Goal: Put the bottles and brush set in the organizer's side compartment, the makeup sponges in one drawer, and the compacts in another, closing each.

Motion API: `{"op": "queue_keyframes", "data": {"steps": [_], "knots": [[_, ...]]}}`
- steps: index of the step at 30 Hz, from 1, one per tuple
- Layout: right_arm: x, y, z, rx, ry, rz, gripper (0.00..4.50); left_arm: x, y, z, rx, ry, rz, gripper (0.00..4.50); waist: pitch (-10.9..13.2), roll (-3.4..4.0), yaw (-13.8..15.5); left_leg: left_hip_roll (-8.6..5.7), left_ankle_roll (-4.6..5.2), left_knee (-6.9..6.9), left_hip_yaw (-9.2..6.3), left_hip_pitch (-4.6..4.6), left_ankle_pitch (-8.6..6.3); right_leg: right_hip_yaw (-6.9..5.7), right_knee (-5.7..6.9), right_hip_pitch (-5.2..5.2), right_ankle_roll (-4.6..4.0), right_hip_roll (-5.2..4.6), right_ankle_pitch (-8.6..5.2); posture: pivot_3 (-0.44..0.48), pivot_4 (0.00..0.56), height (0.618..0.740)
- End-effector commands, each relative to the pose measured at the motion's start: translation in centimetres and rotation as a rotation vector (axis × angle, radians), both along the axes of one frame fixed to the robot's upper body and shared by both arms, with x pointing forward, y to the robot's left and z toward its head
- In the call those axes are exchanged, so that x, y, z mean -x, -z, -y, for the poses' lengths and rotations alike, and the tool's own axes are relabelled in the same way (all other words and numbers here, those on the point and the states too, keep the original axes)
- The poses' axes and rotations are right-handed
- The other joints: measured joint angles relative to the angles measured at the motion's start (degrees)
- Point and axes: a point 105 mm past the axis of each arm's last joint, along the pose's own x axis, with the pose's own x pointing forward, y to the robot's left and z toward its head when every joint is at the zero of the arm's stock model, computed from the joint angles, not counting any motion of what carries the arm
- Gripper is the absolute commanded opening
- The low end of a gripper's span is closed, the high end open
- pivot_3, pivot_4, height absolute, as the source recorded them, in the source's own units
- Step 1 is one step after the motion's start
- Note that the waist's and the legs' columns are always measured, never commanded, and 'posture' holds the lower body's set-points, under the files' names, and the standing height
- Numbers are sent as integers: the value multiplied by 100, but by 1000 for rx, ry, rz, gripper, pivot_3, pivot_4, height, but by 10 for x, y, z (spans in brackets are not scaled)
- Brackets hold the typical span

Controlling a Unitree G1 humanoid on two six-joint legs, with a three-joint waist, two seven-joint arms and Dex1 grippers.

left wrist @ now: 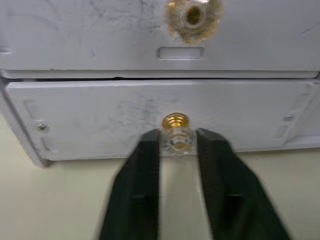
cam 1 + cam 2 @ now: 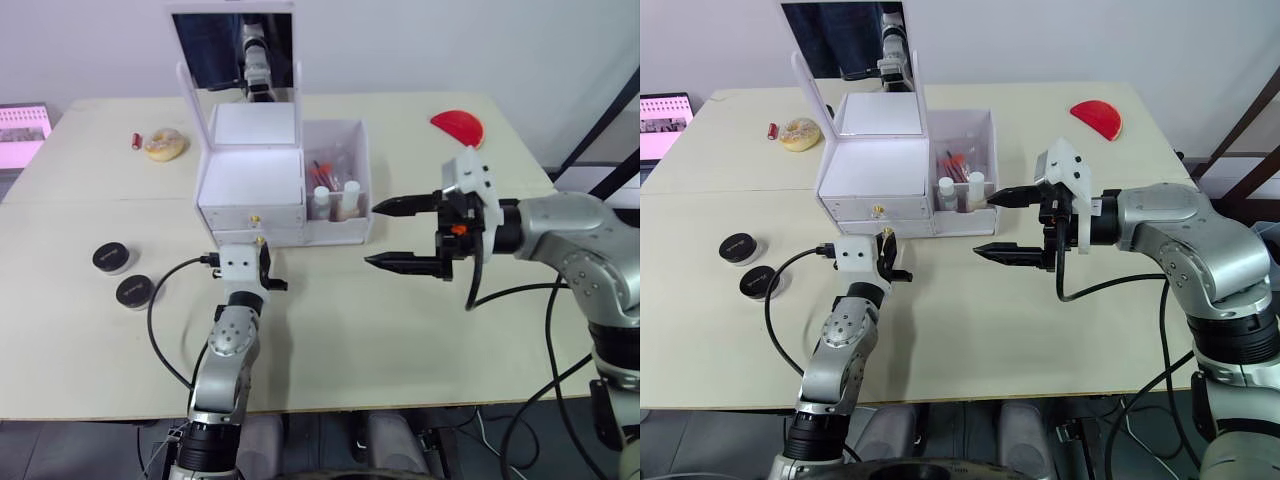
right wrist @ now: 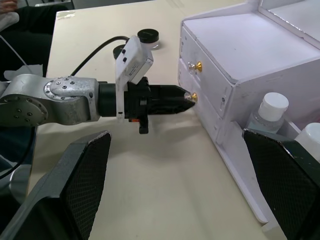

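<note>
Cream table (image 2: 330, 340) under white organizer (image 2: 250, 185), grey wall (image 2: 450, 40) behind.

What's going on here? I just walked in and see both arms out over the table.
The left gripper has closed on the lower drawer knob of the white organizer; that drawer looks shut. The right gripper hangs open beside the side compartment, which already holds bottles and the brush set. Two black compacts sit on the table to the robot's left.
</note>
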Motion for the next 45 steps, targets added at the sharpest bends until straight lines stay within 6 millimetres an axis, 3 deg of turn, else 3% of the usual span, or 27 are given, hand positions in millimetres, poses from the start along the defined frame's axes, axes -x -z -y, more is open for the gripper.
{"op": "queue_keyframes", "data": {"steps": [1,8,21,26,39,45], "knots": [[3,-10,1,-15,-2,46,4500,-2,-14,2,14,6,56,259,0,0,0,0,0,0,0,0,0,0,0,0,0,0,0,0,150,739],[3,-10,1,-15,-1,49,4500,5,-11,1,6,12,39,259,0,0,-4,0,0,0,0,0,0,0,0,0,0,0,0,0,150,739],[-1,-11,4,2,8,61,4500,72,-11,-5,-103,218,12,259,2,2,-7,1,-1,-2,1,-12,-1,2,-7,-13,8,-1,-8,0,150,739],[-4,-12,4,3,7,73,4500,95,-2,-6,-97,272,-49,259,2,3,-10,1,-1,-6,1,-23,-1,2,-7,-28,10,-2,-9,0,150,739],[-5,-13,7,9,15,89,4500,98,10,-10,-94,257,-94,259,2,3,-7,1,-1,-5,2,-29,-1,2,-6,-35,7,-2,-7,0,150,739],[-5,-13,7,9,19,92,4500,100,11,-12,-84,263,-95,3270,2,3,-12,1,-1,-4,3,-29,-1,2,-6,-35,7,-2,-7,0,150,739]]}}
